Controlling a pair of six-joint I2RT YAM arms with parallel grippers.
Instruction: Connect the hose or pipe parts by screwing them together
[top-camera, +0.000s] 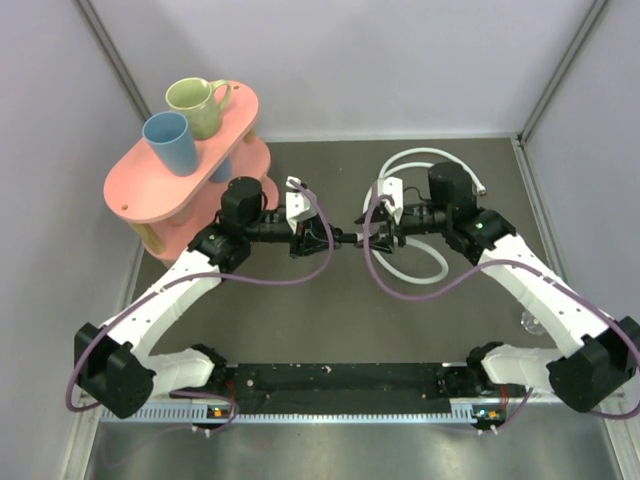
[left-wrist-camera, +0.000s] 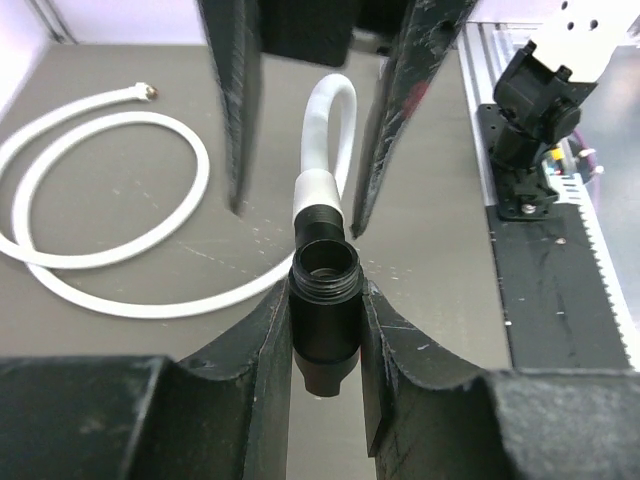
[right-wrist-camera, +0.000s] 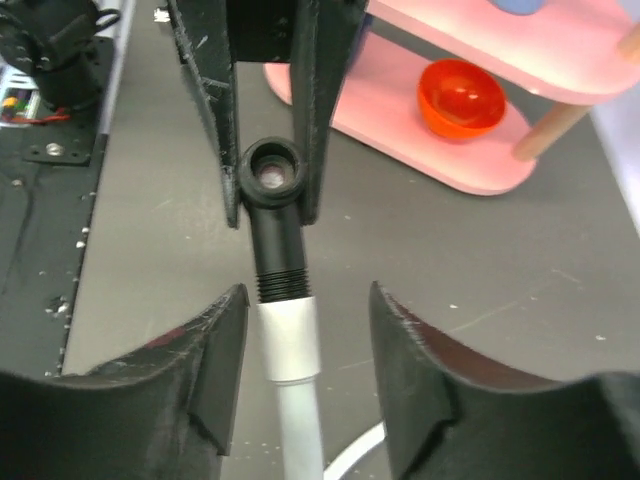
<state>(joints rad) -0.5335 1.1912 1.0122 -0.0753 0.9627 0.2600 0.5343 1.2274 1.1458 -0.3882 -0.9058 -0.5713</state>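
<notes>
At the near edge of the table (top-camera: 330, 330), a black rail (top-camera: 340, 378), with the left arm (top-camera: 170, 300) and the right arm (top-camera: 540, 290) angled inward from it and meeting mid-table. There, left gripper (left-wrist-camera: 325, 300) clamped tight on the black connector (right-wrist-camera: 272, 235), both fingers pressed against its body, one open threaded port facing the left wrist camera. Straight opposite, right gripper (right-wrist-camera: 307, 295) spread open, a finger on either side of the white collar (right-wrist-camera: 287, 340) and touching neither side of it. Collar butted end to end against the connector's threaded neck, a few threads showing at the joint. From the collar onward, the white hose (right-wrist-camera: 300, 430) lying in loose loops on the table under and around the right arm, its free silvery end fitting (left-wrist-camera: 148, 92) resting on the surface beyond the coil. Farther back at the left, a pink two-tier stand (top-camera: 150, 190) with an orange bowl (right-wrist-camera: 460, 98) on the lower shelf, a blue cup (top-camera: 170, 142) and a green mug (top-camera: 195, 105) on top.
</notes>
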